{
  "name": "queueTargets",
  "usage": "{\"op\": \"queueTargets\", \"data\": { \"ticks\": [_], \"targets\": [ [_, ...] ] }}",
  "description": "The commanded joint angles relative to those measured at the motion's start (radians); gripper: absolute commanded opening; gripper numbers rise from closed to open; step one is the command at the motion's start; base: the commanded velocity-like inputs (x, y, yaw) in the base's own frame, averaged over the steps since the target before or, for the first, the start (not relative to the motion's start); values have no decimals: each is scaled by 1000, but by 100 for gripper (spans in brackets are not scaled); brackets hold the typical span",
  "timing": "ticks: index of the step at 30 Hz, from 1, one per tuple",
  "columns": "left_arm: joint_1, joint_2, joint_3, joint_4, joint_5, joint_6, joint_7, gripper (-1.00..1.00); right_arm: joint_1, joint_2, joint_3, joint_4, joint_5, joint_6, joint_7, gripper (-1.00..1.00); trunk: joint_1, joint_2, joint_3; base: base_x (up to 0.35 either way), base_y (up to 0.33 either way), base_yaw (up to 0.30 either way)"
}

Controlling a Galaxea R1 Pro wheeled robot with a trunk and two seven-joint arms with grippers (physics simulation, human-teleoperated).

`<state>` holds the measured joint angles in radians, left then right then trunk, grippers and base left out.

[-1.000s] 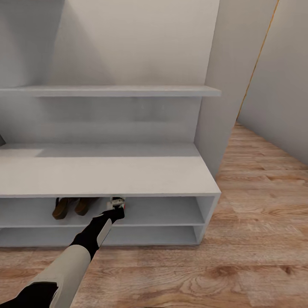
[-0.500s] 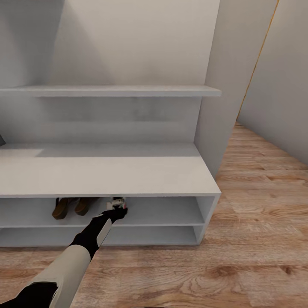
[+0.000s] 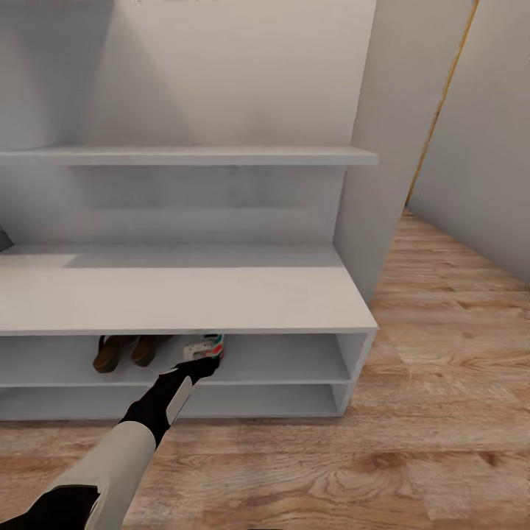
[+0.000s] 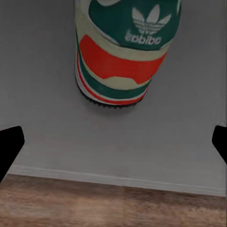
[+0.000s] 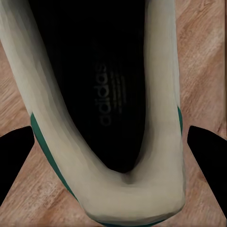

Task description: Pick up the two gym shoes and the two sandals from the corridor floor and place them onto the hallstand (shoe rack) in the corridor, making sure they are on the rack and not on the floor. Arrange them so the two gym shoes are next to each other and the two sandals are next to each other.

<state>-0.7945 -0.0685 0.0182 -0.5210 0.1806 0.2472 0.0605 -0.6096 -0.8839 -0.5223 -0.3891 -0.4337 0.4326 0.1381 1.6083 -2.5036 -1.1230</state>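
Note:
One gym shoe (image 3: 207, 345) stands on the upper tier of the low base of the hallstand (image 3: 184, 298), heel outward, right next to the two sandals (image 3: 126, 351). In the left wrist view its green and red heel (image 4: 124, 61) rests on the grey shelf. My left gripper (image 3: 199, 366) (image 4: 113, 146) is open just in front of that heel, not touching it. The other gym shoe (image 5: 101, 109) shows in the right wrist view from above, hanging over the corridor floor (image 5: 203, 56), with my right gripper (image 5: 111, 158) shut on its heel end.
The hallstand's lower tier (image 3: 258, 401) and wide grey top (image 3: 221, 291) are bare, with an upper shelf (image 3: 191, 155) above. A grey wall panel (image 3: 383, 147) bounds the unit on the right. Wood flooring (image 3: 442, 368) stretches to the right and front.
The head view has shifted slightly. My left gripper has let go of the gym shoe and drawn back a little; the shoe's green and red heel now shows on the shelf.

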Motion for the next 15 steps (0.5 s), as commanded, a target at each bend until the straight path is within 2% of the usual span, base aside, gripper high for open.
{"op": "queueTargets", "data": {
  "ticks": [1,15],
  "targets": [
    [0,-1,2,-2,10,6,4,100,-1,0,-7,-1,0,6,3,-100,-1,0,-1,-300,0,0],
    [1,0,4,-2,10,6,4,100,-1,1,-7,-1,0,6,3,-100,-1,0,-1,-335,0,0]
  ]
}}
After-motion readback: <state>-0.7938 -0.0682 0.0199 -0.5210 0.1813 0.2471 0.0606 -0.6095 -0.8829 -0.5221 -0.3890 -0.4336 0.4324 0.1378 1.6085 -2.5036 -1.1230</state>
